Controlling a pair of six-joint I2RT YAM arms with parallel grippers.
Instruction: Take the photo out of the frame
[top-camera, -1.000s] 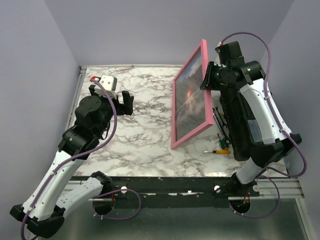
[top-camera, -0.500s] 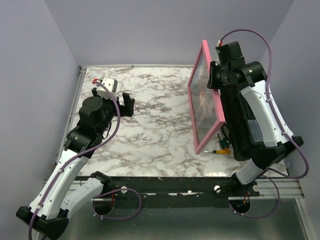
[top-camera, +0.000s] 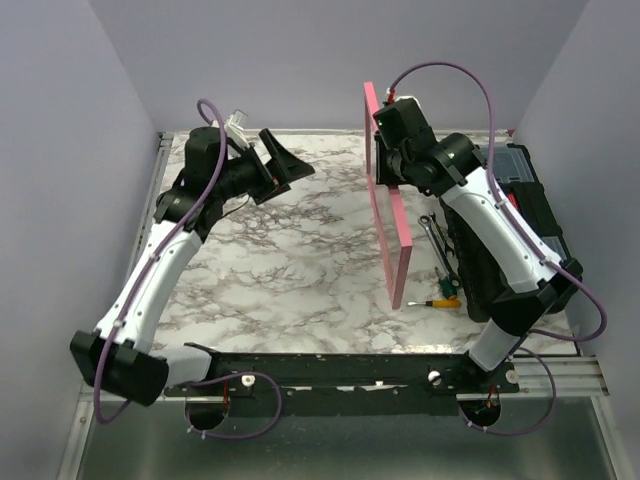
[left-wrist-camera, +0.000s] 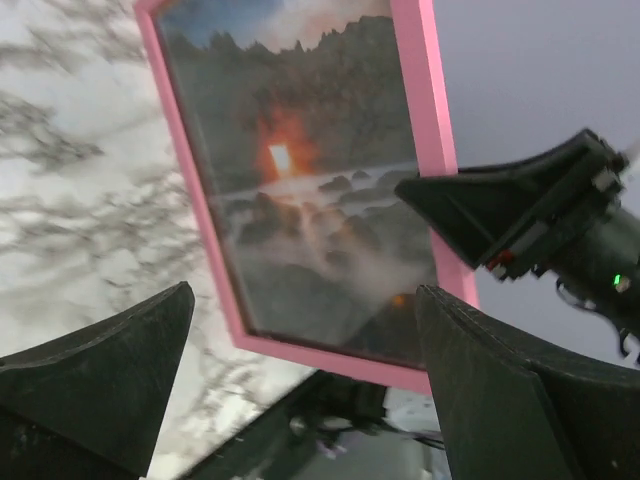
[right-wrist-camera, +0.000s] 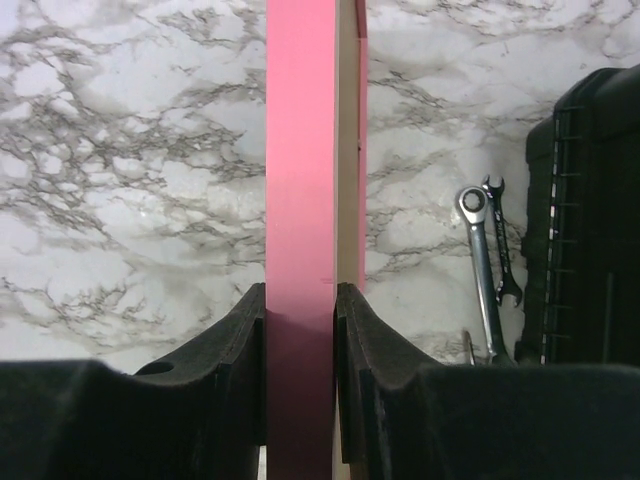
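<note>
1. So that the picture side faces the other arm, the right gripper (right-wrist-camera: 300, 300) pinches the edge of the pink frame (right-wrist-camera: 298, 150) and holds it upright over the table (top-camera: 300, 270).
2. The photo (left-wrist-camera: 300, 200) sits inside the frame.
3. The left gripper (left-wrist-camera: 303, 310) is wide open, holds nothing, and points at the photo, ready to reach.

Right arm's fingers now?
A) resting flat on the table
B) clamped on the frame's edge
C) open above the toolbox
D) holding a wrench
B: the right wrist view shows its fingers pressed against both sides of the frame, held edge-on.
</note>
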